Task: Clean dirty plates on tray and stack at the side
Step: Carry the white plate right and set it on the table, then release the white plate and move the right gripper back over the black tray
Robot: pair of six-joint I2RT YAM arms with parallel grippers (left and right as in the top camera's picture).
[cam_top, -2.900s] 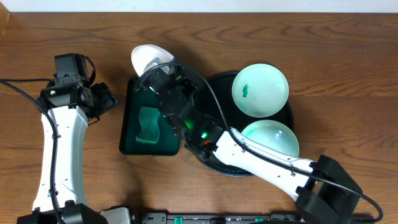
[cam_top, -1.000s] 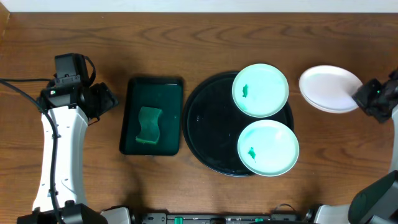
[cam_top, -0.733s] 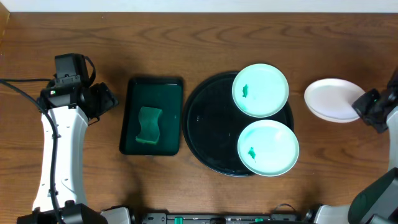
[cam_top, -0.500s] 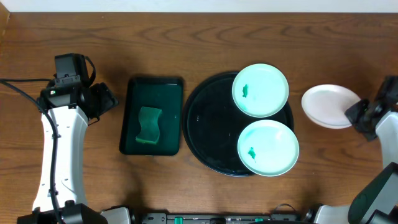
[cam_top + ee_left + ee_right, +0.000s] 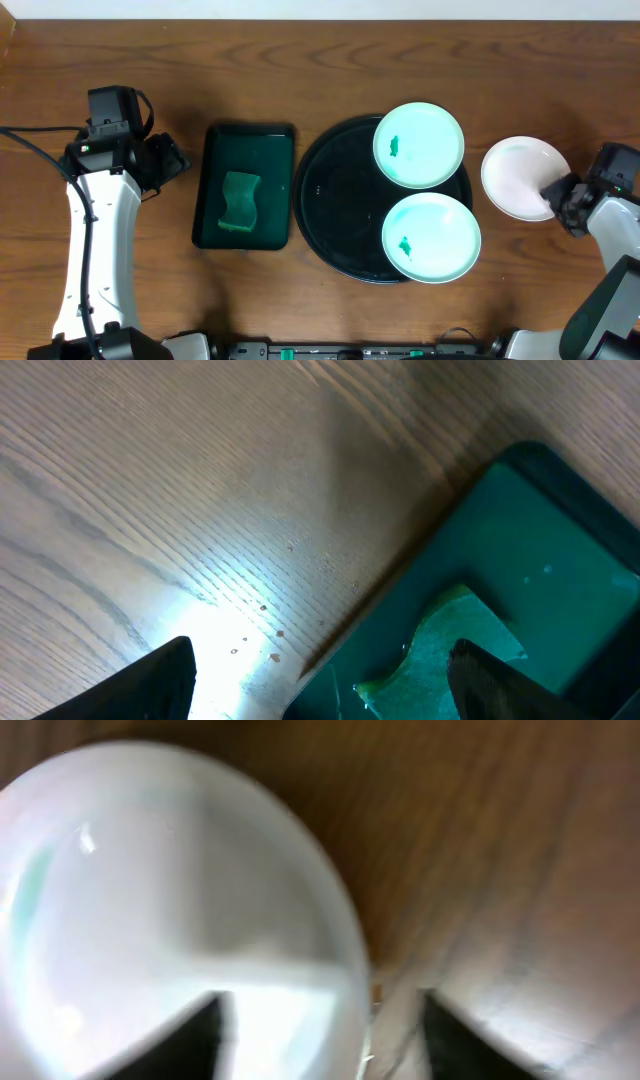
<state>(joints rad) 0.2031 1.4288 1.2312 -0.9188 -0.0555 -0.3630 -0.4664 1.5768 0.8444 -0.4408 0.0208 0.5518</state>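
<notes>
Two plates lie on the tray (image 5: 335, 200) at centre-right of the overhead view: the upper plate (image 5: 418, 145) and the lower plate (image 5: 431, 238), each tinted green with a small smear. You will find the third plate (image 5: 515, 178), plain white, on the table (image 5: 300, 60) right of the tray. Your right gripper (image 5: 555, 192) sits at its right rim, fingers spread, not clamped. Your left gripper (image 5: 170, 160), upper left, stands spread and empty beside the green tray (image 5: 245, 160) holding a sponge (image 5: 239, 200).
</notes>
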